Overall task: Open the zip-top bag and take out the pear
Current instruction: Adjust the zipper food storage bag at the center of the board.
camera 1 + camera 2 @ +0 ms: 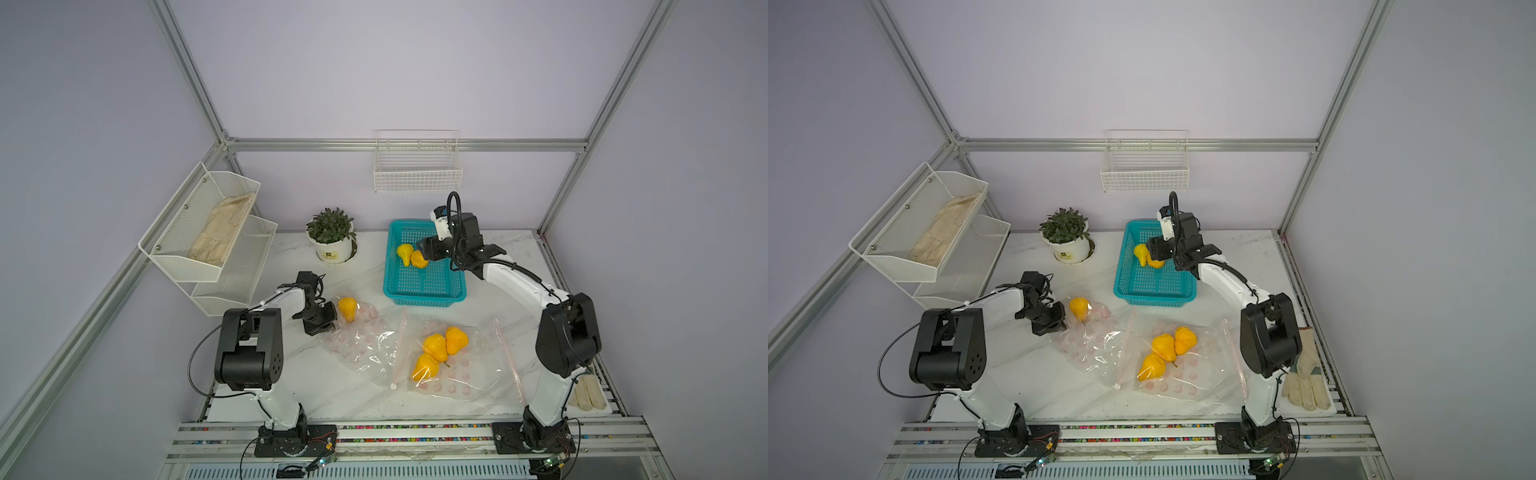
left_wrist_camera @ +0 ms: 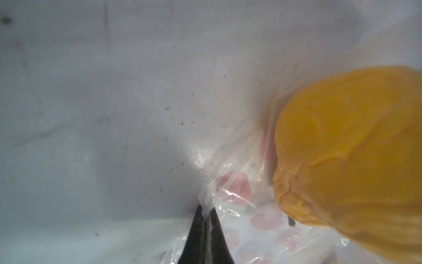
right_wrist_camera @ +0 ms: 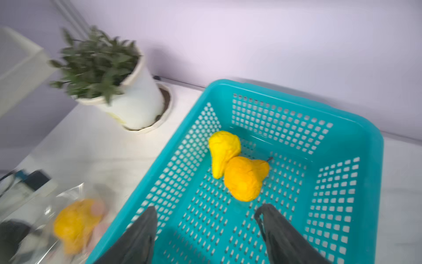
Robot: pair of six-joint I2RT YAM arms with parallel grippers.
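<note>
Left gripper (image 2: pixel 206 211) pinching zip-top bag (image 2: pixel 230 189), right gripper (image 3: pixel 206 209) open over teal basket (image 3: pixel 356 128).
I see the left jaws clamped tight on a bag corner, one pear (image 2: pixel 356 146) inside the film just beside them. A second bag (image 1: pixel 473 374) with three pears (image 1: pixel 436 347) lies well clear of both grippers. Right jaws are spread wide, holding nothing; two pears (image 3: pixel 245 180) sit in the basket just ahead.

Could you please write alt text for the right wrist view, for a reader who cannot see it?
Two yellow pears lie touching in a teal basket, just beyond the open right pincer. A potted plant stands beside the basket.
</note>
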